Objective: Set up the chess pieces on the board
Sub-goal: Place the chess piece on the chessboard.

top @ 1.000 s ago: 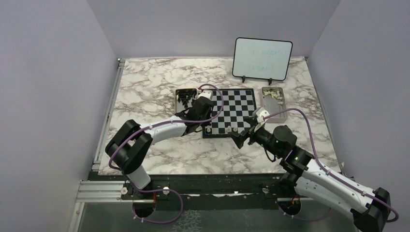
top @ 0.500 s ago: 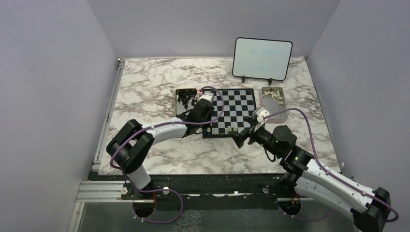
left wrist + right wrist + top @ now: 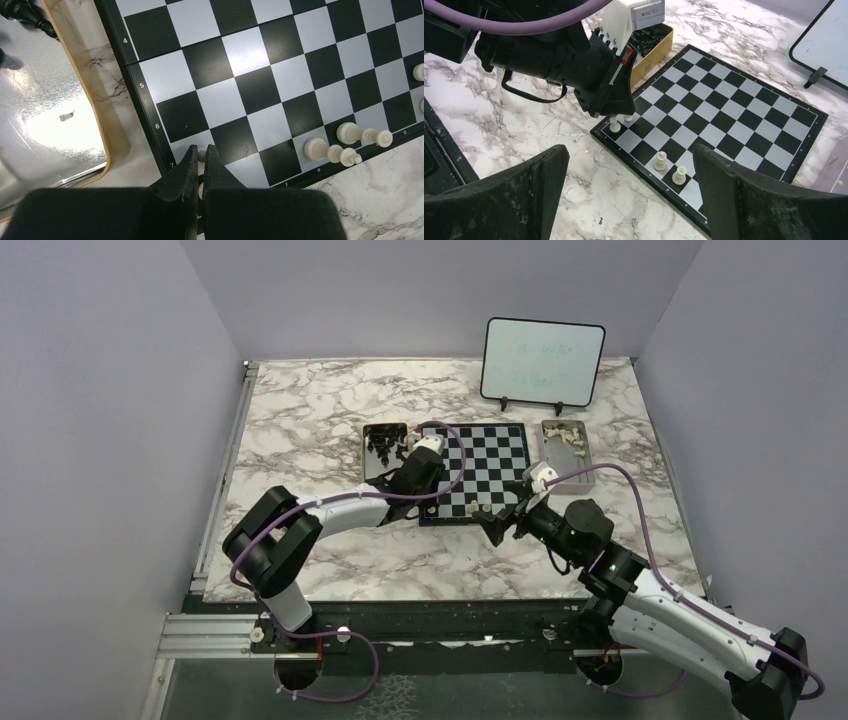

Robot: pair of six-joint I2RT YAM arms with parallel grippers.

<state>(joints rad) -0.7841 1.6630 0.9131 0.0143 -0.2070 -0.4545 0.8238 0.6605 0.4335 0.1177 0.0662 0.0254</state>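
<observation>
Pale lilac walls point(image 3: 100, 440) closed in a white marble table point(image 3: 310, 410) veined with grey, and an aluminium rail point(image 3: 210, 635) ran along its near edge. Left of centre lay a gold-rimmed metal tray point(image 3: 107, 135) with black pieces point(image 3: 382, 443) heaped at its far end.

The left arm crossed that tray's near corner and hid the left border of the board point(image 3: 495, 450) from above. The left gripper point(image 3: 200, 150) was squeezed to a slit on a cream piece point(image 3: 614, 124) that stood by the board's near-left corner. A smaller cream piece point(image 3: 628, 118) stood just beside it. A purple cable point(image 3: 458, 455) looped over the squares there.

The board lay flat between two trays. Two more chess pieces point(image 3: 660, 161) stood upright side by side on its near row. The right gripper point(image 3: 629, 150) hung over the near edge with its fingers spread wide and nothing between them, covering that edge in the overhead view.

Just beside the board's right edge, a second tray point(image 3: 546, 440) held loose cream pieces point(image 3: 568, 435). Behind it a whiteboard point(image 3: 543, 361) stood upright, faintly written on.
</observation>
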